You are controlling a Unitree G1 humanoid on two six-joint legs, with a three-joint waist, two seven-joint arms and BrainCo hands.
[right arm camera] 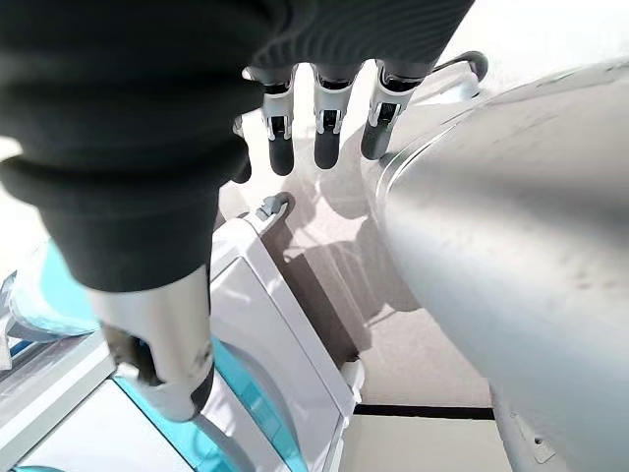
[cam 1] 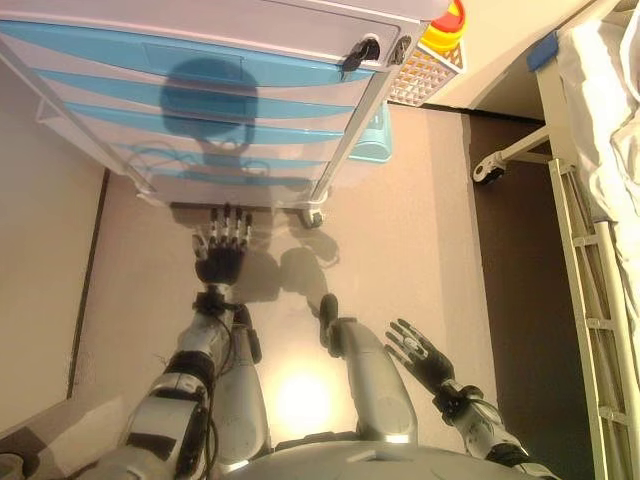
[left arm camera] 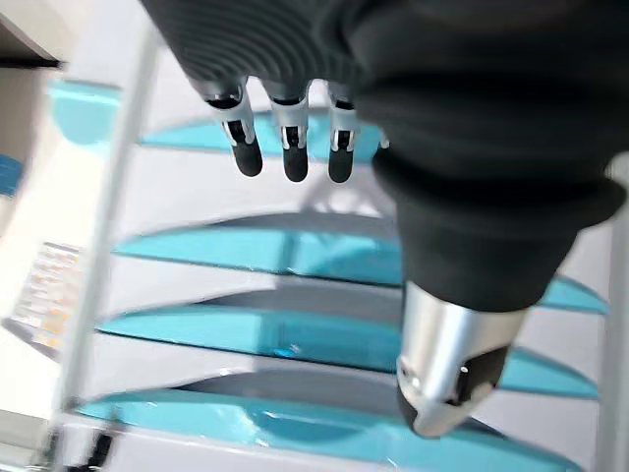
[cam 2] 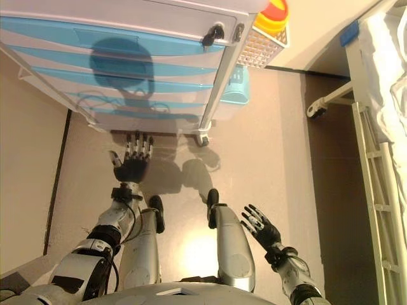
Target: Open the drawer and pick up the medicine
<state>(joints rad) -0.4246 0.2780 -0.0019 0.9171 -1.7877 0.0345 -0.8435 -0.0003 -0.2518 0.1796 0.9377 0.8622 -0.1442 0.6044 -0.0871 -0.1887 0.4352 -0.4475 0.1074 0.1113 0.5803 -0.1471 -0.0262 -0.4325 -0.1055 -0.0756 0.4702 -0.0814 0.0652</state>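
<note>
Filling the upper left of the head views, a white drawer cabinet (cam 1: 200,100) shows a stack of blue drawers (cam 1: 180,100) with curved blue fronts, all closed, on a frame with a small wheel (cam 1: 314,217) at its lower right corner. No medicine shows in any view. The left hand (cam 1: 222,250) sits in the centre left of the frame just below the cabinet's bottom edge, fingers straight and slightly spread, holding nothing and apart from the drawers. The right hand (cam 1: 420,355) hangs in the lower right, well away, fingers spread and empty. Only the left wrist view shows the drawer fronts close up, past the straight fingers (left arm camera: 295,157). The head views show a white basket (cam 1: 428,70) at the cabinet's right side and a bed frame (cam 1: 590,260) along the right edge.
</note>
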